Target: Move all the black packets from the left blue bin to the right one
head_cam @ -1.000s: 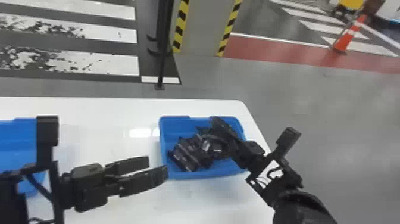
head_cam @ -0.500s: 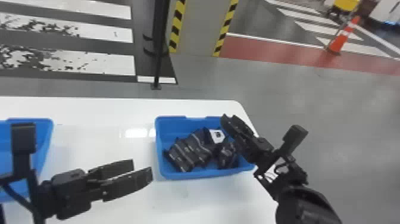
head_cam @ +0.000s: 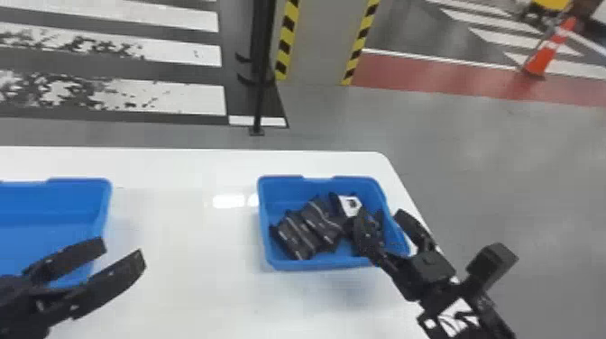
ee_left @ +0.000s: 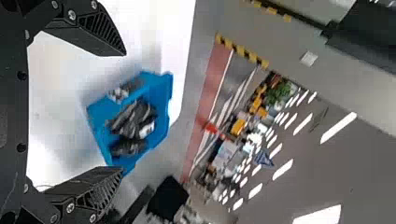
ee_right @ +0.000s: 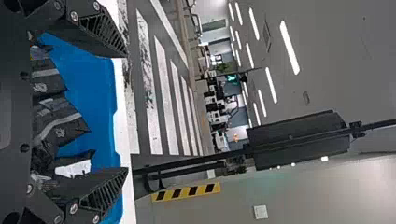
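In the head view my left gripper (head_cam: 124, 249) stands open beside and partly over the near right corner of the left blue bin (head_cam: 101, 212). The right blue bin (head_cam: 266, 234) holds several black packets (head_cam: 302, 232), one with a white patch. My right gripper (head_cam: 381, 216) is over that bin's right part, fingers apart, one above the packets and the other at the right rim. In the left wrist view, my left gripper (ee_left: 123, 112) has nothing between its fingers. In the right wrist view, my right gripper (ee_right: 126, 112) is open, with packets (ee_right: 58, 121) below it in the bin.
The white table (head_cam: 189, 279) carries both bins, with a wide stretch of tabletop between them. Its right edge runs close beside the right bin. Beyond the table stand a thin black pole (head_cam: 259, 99), a striped pillar (head_cam: 320, 45) and an orange cone (head_cam: 548, 49).
My left gripper has moved left, from near the right bin to beside the left one. The right gripper's fingers have spread wider over the right bin. The head view has shifted, showing more of the left bin.
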Robot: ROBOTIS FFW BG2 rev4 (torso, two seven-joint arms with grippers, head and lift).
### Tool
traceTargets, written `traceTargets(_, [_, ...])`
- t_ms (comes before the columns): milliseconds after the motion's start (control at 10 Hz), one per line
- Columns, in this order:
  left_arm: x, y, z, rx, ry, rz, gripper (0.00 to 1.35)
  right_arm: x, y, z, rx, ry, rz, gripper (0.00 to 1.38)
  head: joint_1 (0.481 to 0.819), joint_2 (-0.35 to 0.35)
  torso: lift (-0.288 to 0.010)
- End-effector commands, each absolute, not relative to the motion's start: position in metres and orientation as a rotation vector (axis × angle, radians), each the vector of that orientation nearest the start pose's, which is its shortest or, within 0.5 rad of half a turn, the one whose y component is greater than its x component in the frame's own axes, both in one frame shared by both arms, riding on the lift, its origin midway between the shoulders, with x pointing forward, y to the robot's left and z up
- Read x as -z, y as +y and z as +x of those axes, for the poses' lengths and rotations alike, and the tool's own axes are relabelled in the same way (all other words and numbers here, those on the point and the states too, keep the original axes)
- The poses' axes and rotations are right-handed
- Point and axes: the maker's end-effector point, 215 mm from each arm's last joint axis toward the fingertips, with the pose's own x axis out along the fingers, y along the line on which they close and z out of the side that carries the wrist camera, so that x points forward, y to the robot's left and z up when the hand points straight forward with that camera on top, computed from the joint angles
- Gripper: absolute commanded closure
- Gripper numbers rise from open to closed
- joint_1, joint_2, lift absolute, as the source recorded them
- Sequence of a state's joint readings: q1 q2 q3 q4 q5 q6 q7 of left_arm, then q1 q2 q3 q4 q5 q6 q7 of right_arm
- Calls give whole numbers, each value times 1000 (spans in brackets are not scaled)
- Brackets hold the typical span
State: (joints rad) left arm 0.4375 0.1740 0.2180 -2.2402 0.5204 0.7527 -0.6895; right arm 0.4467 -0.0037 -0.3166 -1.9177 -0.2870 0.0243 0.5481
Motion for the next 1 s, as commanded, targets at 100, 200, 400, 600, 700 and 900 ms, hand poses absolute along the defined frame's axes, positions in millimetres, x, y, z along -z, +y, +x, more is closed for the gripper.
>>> traceTargets(100, [333,218,372,522,307,-263,174,360,-285,377,-253,80,99,140,695,-174,-121])
traceTargets(200, [324,235,366,442,282,-197,176,358,-284,360,-253,84,74,140,695,-134,-121])
traceTargets(400, [298,259,358,319,168,-109,176,349,-286,335,-241,63,35,140,695,-73,-121])
traceTargets(600, [280,269,349,268,89,-50,176,337,-282,334,-250,30,2,140,695,-42,-121])
traceTargets(700, [279,269,347,249,79,-50,176,337,-280,334,-253,28,8,140,695,-26,-121])
traceTargets(900, [281,270,346,239,82,-52,176,336,-278,334,-255,26,14,140,695,-15,-121])
